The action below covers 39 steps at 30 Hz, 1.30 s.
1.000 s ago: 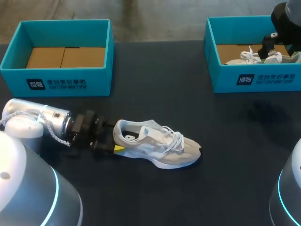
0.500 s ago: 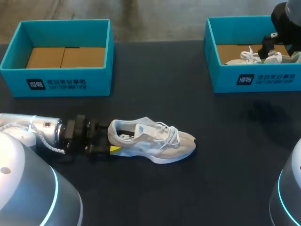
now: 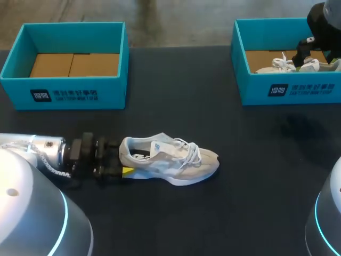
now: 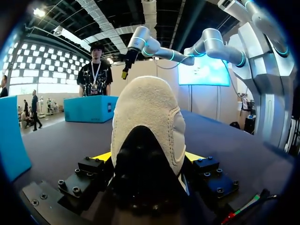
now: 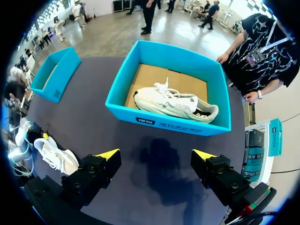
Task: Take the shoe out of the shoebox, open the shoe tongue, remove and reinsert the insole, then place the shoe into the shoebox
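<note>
Working on: we are judging the shoe (image 3: pixel 168 162) to be already out of a box, so opening the tongue is the step now coming up.
Shoe: it is sitting on its sole on the counter (image 3: pixel 250 176), in front of the empty left box (image 3: pixel 69 93) and well apart from it, with its toe pointing toward our right side.
Left jaws: they are clamping the shoe's heel, and the left wrist view is showing a yellow tip pressed against each side.
Left arm (image 3: pixel 50 152): it is lying low, nearly level with the counter, behind the heel.
Right jaws: they are standing wide apart with nothing between them.
Right arm (image 3: pixel 325 21): it is hanging high over the right box (image 3: pixel 290 90), which is holding a second shoe (image 5: pixel 176 105).
Next move: we are expecting to bring the right arm across to the laces to lift the tongue while the left is steadying the heel.
</note>
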Tool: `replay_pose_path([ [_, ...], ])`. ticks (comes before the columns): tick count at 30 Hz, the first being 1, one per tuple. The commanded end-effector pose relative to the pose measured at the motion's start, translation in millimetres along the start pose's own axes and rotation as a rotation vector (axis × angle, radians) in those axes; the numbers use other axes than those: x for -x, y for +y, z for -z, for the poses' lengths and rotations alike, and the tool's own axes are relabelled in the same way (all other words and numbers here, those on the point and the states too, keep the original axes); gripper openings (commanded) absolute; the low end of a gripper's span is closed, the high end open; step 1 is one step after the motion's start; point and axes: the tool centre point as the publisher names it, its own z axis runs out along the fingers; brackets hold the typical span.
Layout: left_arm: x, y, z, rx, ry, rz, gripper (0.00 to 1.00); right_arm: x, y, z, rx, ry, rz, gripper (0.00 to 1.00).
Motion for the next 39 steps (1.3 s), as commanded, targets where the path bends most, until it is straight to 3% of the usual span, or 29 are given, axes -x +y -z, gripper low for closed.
replay_pose_path([
  [1, -0.1, -3, -2, 0.023, 0.005, 0.008, 0.0, 0.6, -0.3, -1, 0.001, 0.002, 0.001, 1.0],
  [12, 3.7, 10, -6, 0.068, 0.007, 0.029, 0.0, 0.6, -0.3, -1, 0.001, 0.002, 0.001, 1.0],
  [39, 4.0, 10, -5, 0.085, 0.0, 0.026, 0.0, 0.6, -0.3, -1, 0.001, 0.002, 0.001, 1.0],
])
